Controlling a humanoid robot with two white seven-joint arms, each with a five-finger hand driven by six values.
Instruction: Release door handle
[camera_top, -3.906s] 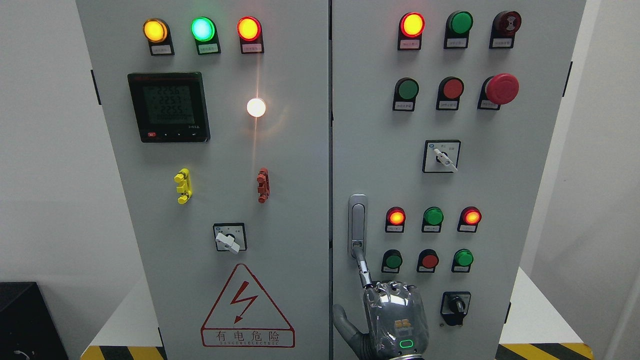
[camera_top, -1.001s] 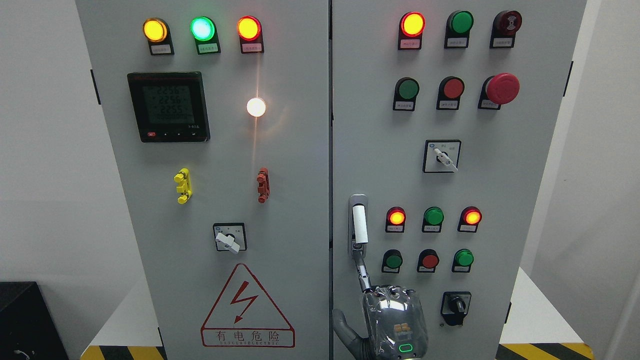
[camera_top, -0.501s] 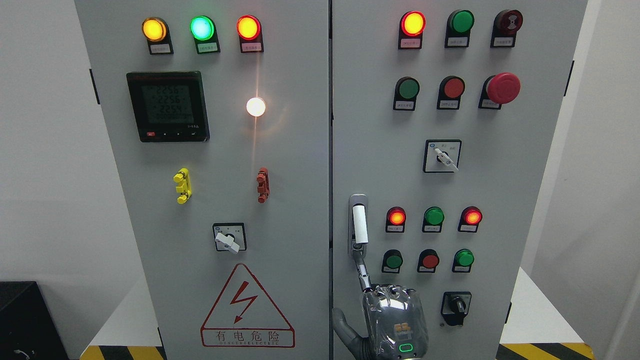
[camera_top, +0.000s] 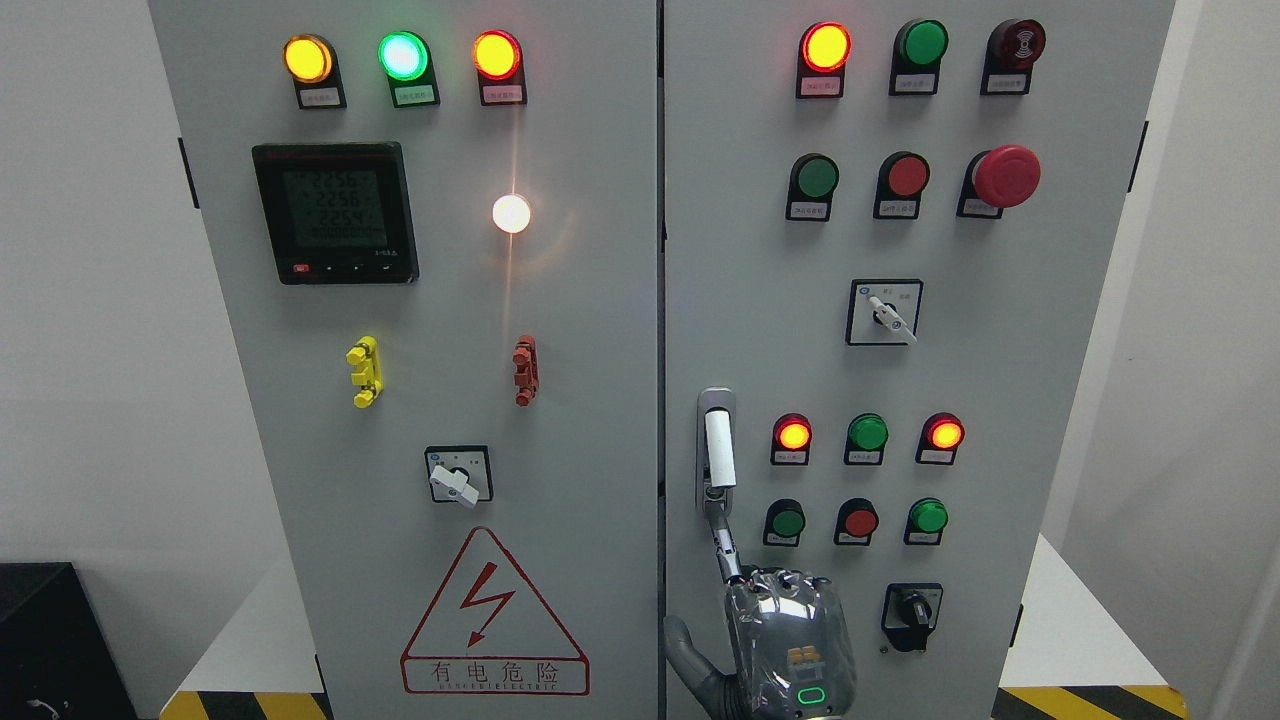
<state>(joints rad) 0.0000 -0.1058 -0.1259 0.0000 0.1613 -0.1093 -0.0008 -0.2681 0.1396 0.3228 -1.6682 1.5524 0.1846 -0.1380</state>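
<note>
The door handle (camera_top: 718, 450) sits in a grey recessed housing at the left edge of the cabinet's right door (camera_top: 1000, 400). Its white lever stands upright and proud of the housing. My right hand (camera_top: 790, 640) rises from the bottom edge just below it, with its silver back facing me. Its index finger (camera_top: 724, 545) points up, with the tip touching the bottom end of the handle housing. The other fingers are curled into the palm and hold nothing. The thumb (camera_top: 688, 650) sticks out to the left. No left hand shows.
Lit indicator lamps (camera_top: 868, 433) and push buttons (camera_top: 858, 521) lie just right of the handle, and a black rotary switch (camera_top: 910, 608) is beside my hand. A red mushroom stop button (camera_top: 1005, 176) juts out at the upper right. The left door (camera_top: 450, 400) carries a meter, switches and a warning triangle.
Since 3.9 s ago the handle's lever has sprung out of its recess and now shows white. My hand has sunk slightly. Over the last second nothing has moved.
</note>
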